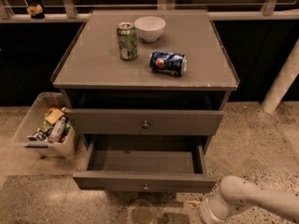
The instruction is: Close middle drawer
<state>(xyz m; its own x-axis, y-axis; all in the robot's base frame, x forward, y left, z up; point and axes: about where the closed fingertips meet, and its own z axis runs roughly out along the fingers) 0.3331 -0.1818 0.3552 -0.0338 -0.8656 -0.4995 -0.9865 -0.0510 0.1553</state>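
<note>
Middle drawer (pixel 117 182) stands pulled out, its right front corner just beside the pincer (pixel 202 211), which sits low by the floor. Whether that is open or holding anything, I cannot tell. I'd press flat near the knob (pixel 145 186) and push straight in, squarely.
</note>
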